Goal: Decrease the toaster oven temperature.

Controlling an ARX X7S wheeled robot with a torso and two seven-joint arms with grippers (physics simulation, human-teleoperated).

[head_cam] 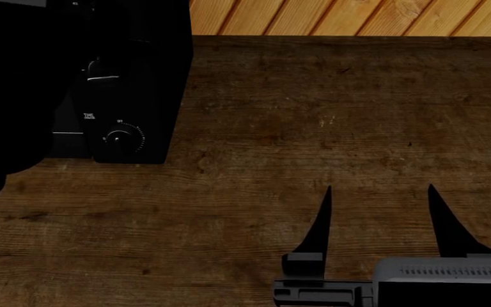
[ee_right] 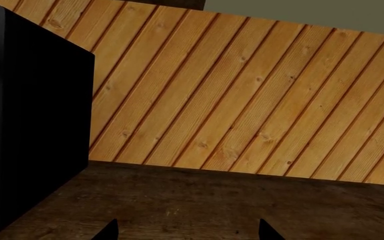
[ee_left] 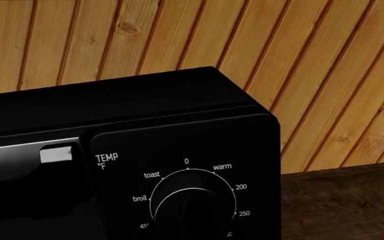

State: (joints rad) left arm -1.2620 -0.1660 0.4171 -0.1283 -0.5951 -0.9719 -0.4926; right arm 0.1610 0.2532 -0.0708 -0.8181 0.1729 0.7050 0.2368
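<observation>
While our right gripper (head_cam: 378, 211) hovers low over the wooden counter (head_cam: 314, 128) with its two dark fingers spread wide and nothing between them, it stands well apart from the toaster oven (head_cam: 135, 83), which sits at the far left of the counter against the plank wall (head_cam: 357, 16). Of our left gripper we cannot tell the state: its own camera shows no fingers, and in the head view only a dark mass covers the left side, where arm and appliance cannot be separated. That wrist camera looks closely at the oven's upper front corner, where the temperature knob (ee_left: 192, 207) sits under the TEMP label, ringed by toast, 0, warm, 200 and 250, just beside the end of the silver door handle (ee_left: 58, 154). We judge the left arm is the one near enough to do the turning. The risks from here are plain. The knob is partly cut off by the picture's edge and its pointer is hard to read, so we might turn it the wrong way and raise the heat. Lower on the panel sits a similar time knob (head_cam: 117, 137), and reaching half-blind could put us on that one instead. A smooth black knob may also slip under a shallow pinch.
</observation>
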